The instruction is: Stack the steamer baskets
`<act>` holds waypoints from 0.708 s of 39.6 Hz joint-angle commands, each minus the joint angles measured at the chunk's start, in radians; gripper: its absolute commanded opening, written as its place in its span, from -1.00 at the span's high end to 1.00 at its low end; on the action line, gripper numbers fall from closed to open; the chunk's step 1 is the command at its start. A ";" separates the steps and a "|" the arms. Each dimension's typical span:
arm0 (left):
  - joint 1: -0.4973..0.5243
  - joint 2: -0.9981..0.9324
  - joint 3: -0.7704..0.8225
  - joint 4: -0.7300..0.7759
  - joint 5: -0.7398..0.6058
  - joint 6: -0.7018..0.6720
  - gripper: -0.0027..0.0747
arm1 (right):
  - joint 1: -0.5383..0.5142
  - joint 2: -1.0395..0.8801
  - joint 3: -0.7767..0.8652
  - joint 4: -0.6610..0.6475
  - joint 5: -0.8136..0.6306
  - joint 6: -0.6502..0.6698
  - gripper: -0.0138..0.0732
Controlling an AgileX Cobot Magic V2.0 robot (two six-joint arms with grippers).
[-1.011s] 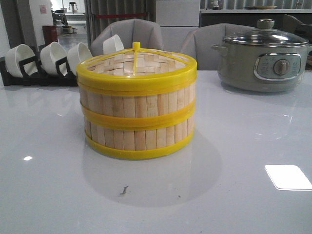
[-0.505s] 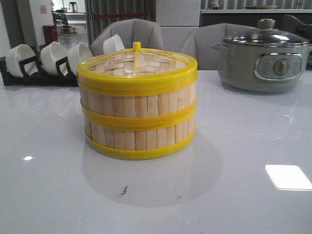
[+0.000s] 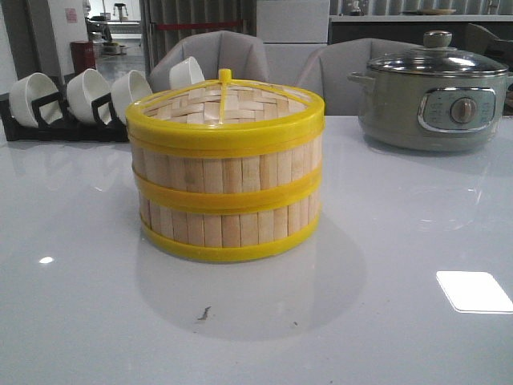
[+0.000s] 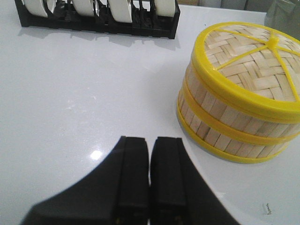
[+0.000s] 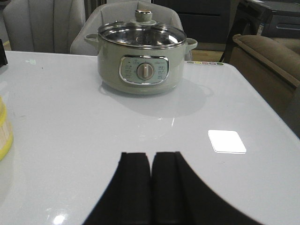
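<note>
Two steamer baskets (image 3: 226,188) stand stacked one on the other in the middle of the white table, with a woven bamboo lid with yellow rim and knob (image 3: 224,100) on top. The stack also shows in the left wrist view (image 4: 234,98), and its edge shows in the right wrist view (image 5: 3,131). My left gripper (image 4: 150,140) is shut and empty, above the table to the left of the stack. My right gripper (image 5: 151,155) is shut and empty, above the table to the right of the stack. Neither gripper shows in the front view.
A grey-green electric pot with a glass lid (image 3: 433,92) stands at the back right; it also shows in the right wrist view (image 5: 143,58). A black rack with white bowls (image 3: 80,100) stands at the back left. Grey chairs (image 3: 240,56) stand behind the table.
</note>
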 commanded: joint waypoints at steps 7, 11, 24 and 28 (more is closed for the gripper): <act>0.001 0.000 -0.028 0.000 -0.084 -0.005 0.71 | -0.007 0.007 -0.029 -0.007 -0.079 0.001 0.55; 0.001 0.000 -0.028 0.000 -0.084 -0.005 0.71 | -0.007 0.007 -0.029 -0.007 -0.079 0.001 0.55; 0.001 0.000 -0.028 0.000 -0.084 -0.005 0.71 | -0.007 0.007 -0.029 -0.007 -0.079 0.001 0.55; 0.001 -0.013 -0.028 0.045 -0.088 0.006 0.71 | -0.007 0.007 -0.029 -0.007 -0.079 0.001 0.55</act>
